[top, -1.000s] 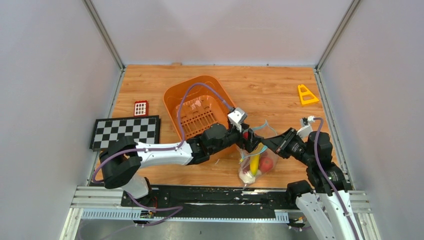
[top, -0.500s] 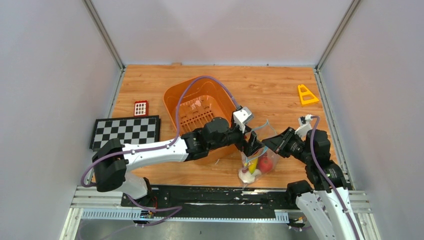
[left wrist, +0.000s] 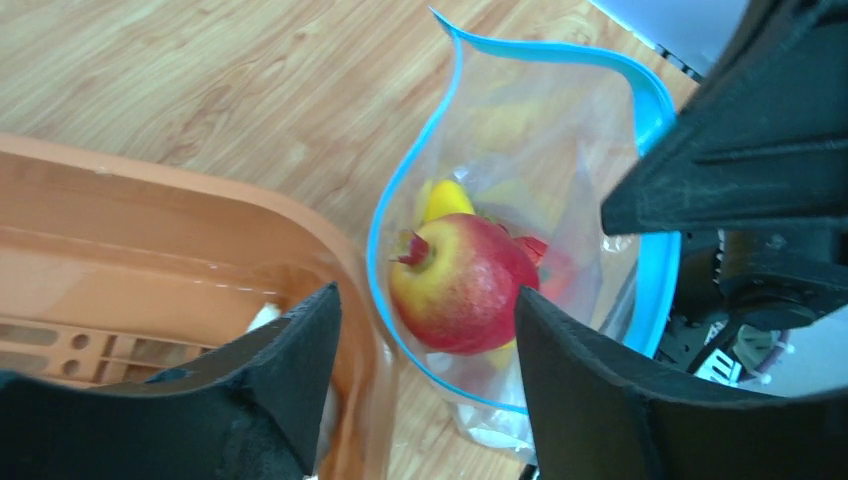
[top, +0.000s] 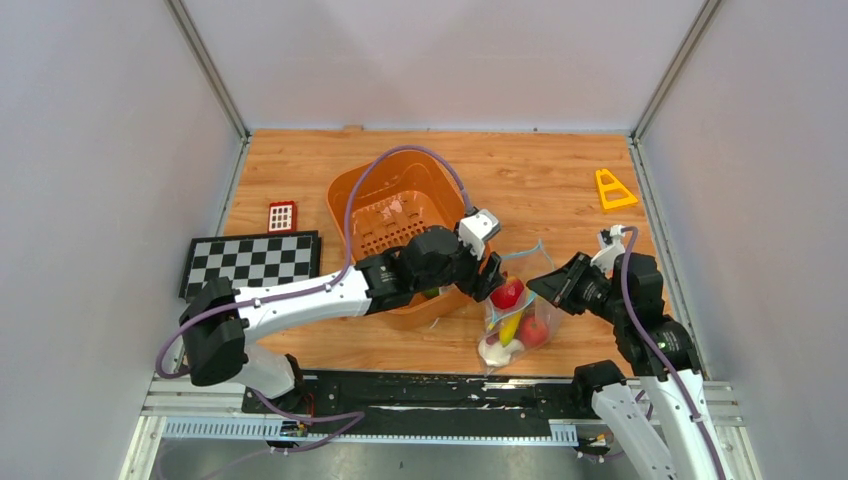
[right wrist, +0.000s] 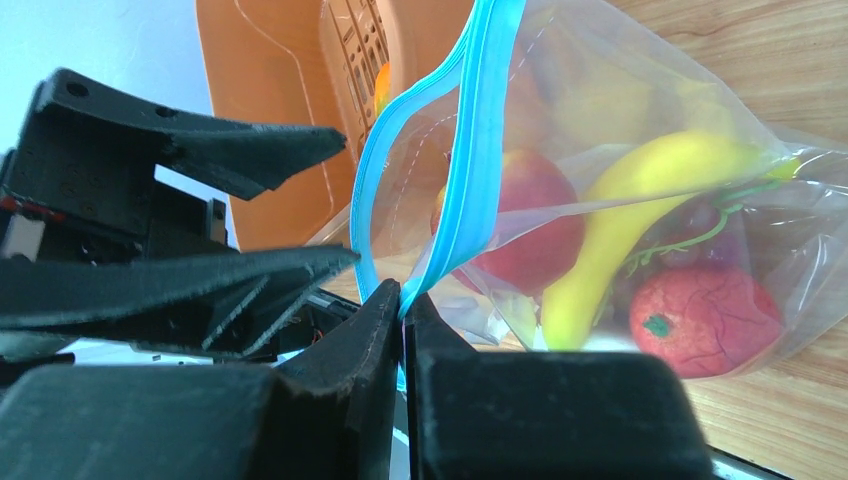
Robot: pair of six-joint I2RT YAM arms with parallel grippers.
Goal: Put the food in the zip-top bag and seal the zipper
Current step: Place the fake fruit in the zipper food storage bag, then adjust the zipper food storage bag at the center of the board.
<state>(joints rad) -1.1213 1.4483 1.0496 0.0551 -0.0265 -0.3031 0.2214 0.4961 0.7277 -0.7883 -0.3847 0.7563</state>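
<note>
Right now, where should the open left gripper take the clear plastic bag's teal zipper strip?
I'd pinch the teal zipper strip on its bowed lip beside the orange slotted basket, from above, one finger inside the mouth. The right gripper clamps the other side, and that lip stands open.

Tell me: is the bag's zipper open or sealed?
Open. The teal zipper gapes in a wide loop, a red-yellow fruit showing through the mouth; the right end effector pinches one side.
</note>
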